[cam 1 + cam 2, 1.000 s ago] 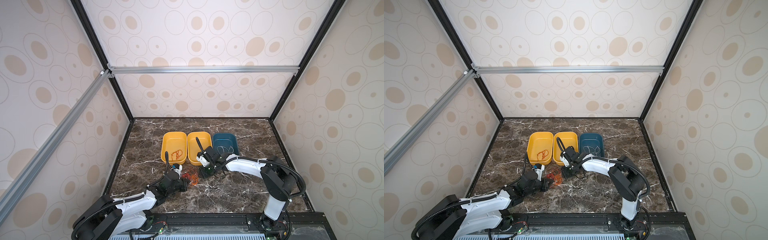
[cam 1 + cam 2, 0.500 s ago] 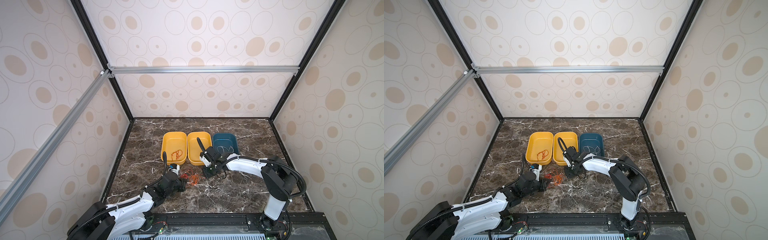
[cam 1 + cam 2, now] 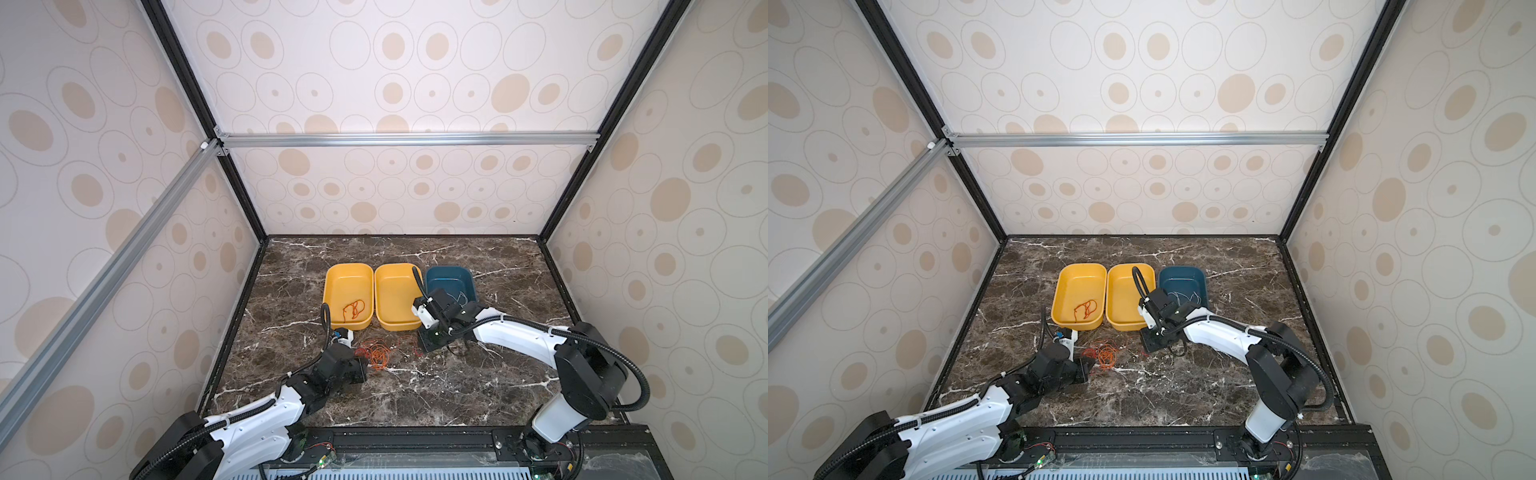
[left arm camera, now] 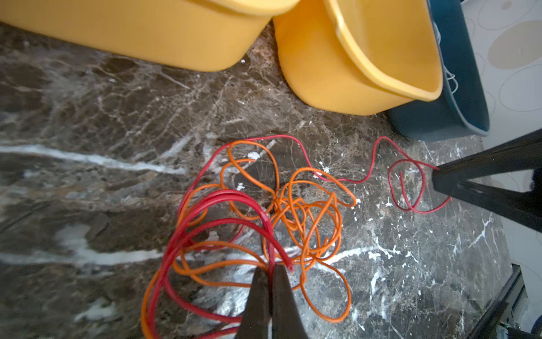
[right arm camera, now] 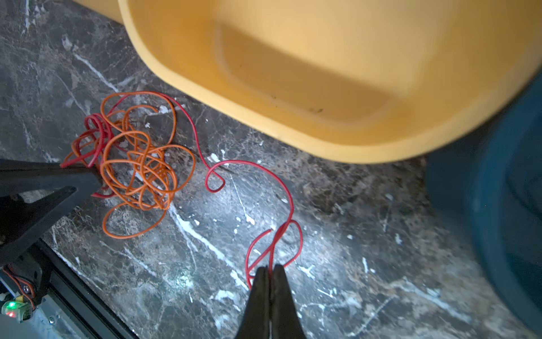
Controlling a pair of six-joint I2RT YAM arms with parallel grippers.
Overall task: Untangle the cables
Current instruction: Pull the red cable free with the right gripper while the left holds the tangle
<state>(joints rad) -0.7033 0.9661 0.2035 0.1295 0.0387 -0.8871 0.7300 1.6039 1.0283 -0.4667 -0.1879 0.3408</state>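
Observation:
The cables (image 3: 376, 355) (image 3: 1105, 355) lie as a red and orange tangle on the marble table in front of the yellow trays. In the left wrist view my left gripper (image 4: 271, 268) is shut on a thick red strand (image 4: 223, 199) at the edge of the orange knot (image 4: 305, 217). A single red strand (image 5: 281, 187) trails from the tangle (image 5: 140, 167) to a small loop, and my right gripper (image 5: 270, 268) is shut on that loop. In both top views the left gripper (image 3: 360, 365) and right gripper (image 3: 428, 347) flank the tangle.
Three trays stand in a row behind the tangle: a yellow tray (image 3: 348, 269) with an orange cable (image 3: 353, 309) in it, a second yellow tray (image 3: 395, 268), and a blue tray (image 3: 449, 271) with a white cable (image 3: 459, 297). Walls enclose the table on three sides.
My right gripper's jaws have closed on the red loop. The left gripper has stayed shut at the tangle, with little movement.

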